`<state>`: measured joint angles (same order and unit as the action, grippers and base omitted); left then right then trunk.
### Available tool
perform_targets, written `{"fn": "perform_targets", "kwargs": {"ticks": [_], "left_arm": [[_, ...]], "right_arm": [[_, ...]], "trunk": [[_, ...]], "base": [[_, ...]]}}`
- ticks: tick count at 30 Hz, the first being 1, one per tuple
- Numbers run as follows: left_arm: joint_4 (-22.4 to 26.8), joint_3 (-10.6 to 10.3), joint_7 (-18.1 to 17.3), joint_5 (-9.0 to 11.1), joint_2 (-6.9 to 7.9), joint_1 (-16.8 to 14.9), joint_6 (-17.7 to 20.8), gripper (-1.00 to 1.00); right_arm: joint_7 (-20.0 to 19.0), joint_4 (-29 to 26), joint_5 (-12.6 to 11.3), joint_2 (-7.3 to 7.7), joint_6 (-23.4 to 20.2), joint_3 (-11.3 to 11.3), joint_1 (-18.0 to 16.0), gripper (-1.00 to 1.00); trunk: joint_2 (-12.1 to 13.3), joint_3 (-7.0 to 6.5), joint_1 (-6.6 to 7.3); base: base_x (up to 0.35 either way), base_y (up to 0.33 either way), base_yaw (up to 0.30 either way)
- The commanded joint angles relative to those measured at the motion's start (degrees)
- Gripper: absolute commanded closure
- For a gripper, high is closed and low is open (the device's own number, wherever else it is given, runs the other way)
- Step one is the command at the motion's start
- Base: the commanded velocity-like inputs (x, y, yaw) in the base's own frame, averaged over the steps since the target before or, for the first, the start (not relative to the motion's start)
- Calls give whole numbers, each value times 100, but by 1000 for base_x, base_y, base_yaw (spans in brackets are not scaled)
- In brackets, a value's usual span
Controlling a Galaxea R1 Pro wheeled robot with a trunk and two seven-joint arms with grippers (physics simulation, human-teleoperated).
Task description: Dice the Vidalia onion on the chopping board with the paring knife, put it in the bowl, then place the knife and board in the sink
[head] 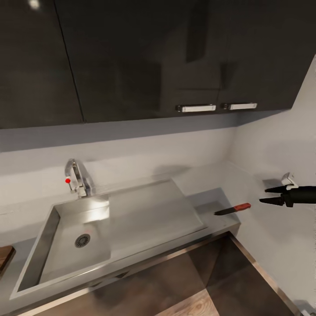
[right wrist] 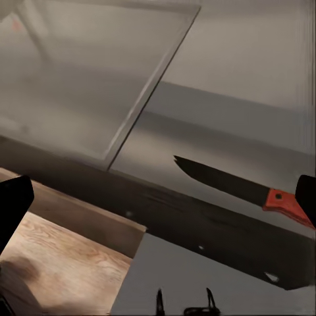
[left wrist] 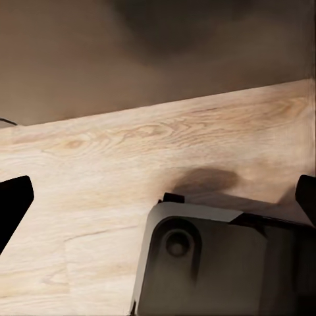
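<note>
The paring knife (head: pixel 232 209) lies on the grey countertop (head: pixel 206 180) just right of the sink (head: pixel 145 210), its dark blade toward the sink and its reddish handle toward my right gripper (head: pixel 265 195). That gripper hovers open a short way right of the handle, apart from it. In the right wrist view the knife (right wrist: pixel 237 187) lies ahead between the spread fingers (right wrist: pixel 13 204). A corner of the chopping board (head: pixel 4 256) shows at the far left edge. My left gripper (left wrist: pixel 158 201) is open over the wooden floor (left wrist: pixel 99 151). The bowl and the onion are out of view.
A chrome faucet (head: pixel 77 177) stands behind the basin, whose drain (head: pixel 82 240) sits at its left end. Dark upper cabinets (head: pixel 145 57) hang above. A grey wall (head: pixel 281 131) closes the counter on the right. Part of my own base (left wrist: pixel 217 263) shows below the left gripper.
</note>
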<state>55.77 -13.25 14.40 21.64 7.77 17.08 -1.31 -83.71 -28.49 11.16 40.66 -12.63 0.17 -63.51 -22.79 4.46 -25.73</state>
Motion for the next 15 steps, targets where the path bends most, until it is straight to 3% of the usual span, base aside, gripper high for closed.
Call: {"fn": "perform_targets", "kwargs": {"ticks": [1, 8, 15], "left_arm": [[-2, -29, 45, 59, -6, -2, -12, -100], [-52, -19, 45, 65, -28, -3, -10, -100], [-70, -17, 45, 62, -34, -3, -9, -100]], "right_arm": [[-23, 45, 20, 2, -58, 1, -4, -100], [-23, 105, 34, 2, -56, 1, -4, -100], [-23, 115, 41, 4, -56, 6, -4, -100]], "trunk": [[-13, 12, -5], [-13, 12, -5], [-13, 12, -5]], "base": [[116, -271, 0], [121, -273, 0], [38, -74, 0]]}}
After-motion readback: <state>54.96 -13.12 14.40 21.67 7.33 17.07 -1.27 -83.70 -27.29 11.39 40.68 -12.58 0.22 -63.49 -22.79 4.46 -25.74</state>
